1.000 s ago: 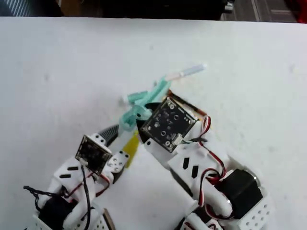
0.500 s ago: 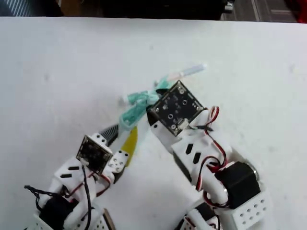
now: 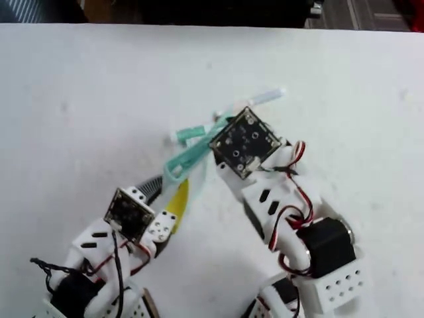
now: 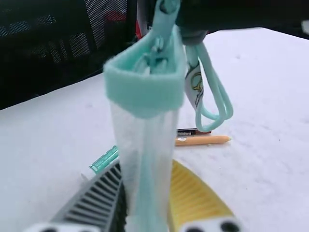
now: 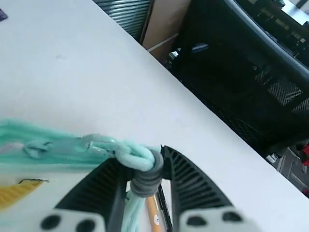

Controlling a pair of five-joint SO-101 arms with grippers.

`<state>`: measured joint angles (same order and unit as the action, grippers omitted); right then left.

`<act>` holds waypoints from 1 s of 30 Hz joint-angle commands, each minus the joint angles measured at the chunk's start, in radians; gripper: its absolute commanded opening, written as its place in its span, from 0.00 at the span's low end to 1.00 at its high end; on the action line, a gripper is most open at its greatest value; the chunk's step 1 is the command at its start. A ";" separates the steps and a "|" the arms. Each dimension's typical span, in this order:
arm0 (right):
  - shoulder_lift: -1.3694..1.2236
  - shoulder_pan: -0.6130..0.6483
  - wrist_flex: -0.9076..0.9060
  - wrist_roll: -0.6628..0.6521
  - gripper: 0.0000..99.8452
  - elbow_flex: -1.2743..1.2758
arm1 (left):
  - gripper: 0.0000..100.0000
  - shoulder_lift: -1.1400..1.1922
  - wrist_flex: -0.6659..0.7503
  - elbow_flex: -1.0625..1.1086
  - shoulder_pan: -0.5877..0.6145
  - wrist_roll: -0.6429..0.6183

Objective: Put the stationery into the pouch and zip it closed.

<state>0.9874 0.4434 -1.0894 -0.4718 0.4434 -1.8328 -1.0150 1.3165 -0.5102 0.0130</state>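
Note:
The clear pouch [image 3: 192,165] with a teal zipper [image 5: 43,145] hangs stretched between both arms. My left gripper [image 4: 145,195] is shut on the pouch's near end [image 4: 145,92], with a grey finger [image 4: 99,195] and a yellow finger [image 4: 193,198] on either side. My right gripper [image 5: 145,181] is shut on the teal pull cord [image 5: 137,157] at its grey bead, at the zipper's far end. A loop of that cord [image 4: 212,104] dangles beside the pouch. An orange pencil [image 4: 203,140] and a teal pen [image 3: 187,134] lie on the table under the pouch.
A pale pen [image 3: 262,98] lies on the white table [image 3: 79,99] just beyond the right arm's wrist camera [image 3: 244,142]. Past the table's far edge stand dark mesh chairs [image 5: 251,92]. Open table surface stretches to the left and far right.
The right arm has moved away toward the far side of the table with the pull cord, and the teal zipper now lies straighter and tauter. The left arm has stayed put.

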 commanded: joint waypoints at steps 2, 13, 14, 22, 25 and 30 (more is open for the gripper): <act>-0.001 -0.093 0.067 -0.080 0.02 0.017 | 0.02 0.005 -0.028 -0.023 -0.008 -0.002; -0.002 -0.183 0.162 -0.101 0.02 0.064 | 0.02 0.005 -0.044 -0.029 -0.008 0.002; -0.007 -0.185 0.176 -0.101 0.02 0.075 | 0.02 0.005 -0.049 -0.031 -0.008 0.002; -0.140 -0.202 0.225 -0.095 0.02 0.080 | 0.02 0.005 -0.107 -0.071 -0.001 0.005; -0.150 -0.205 0.239 -0.094 0.02 0.080 | 0.02 0.005 -0.106 -0.068 -0.001 0.005; -0.157 -0.225 0.252 -0.094 0.02 0.080 | 0.02 0.005 -0.107 -0.069 -0.001 0.005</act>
<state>0.8324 0.2685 -0.8700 -0.5669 0.5324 -1.8328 -1.0917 1.2797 -0.5071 0.0130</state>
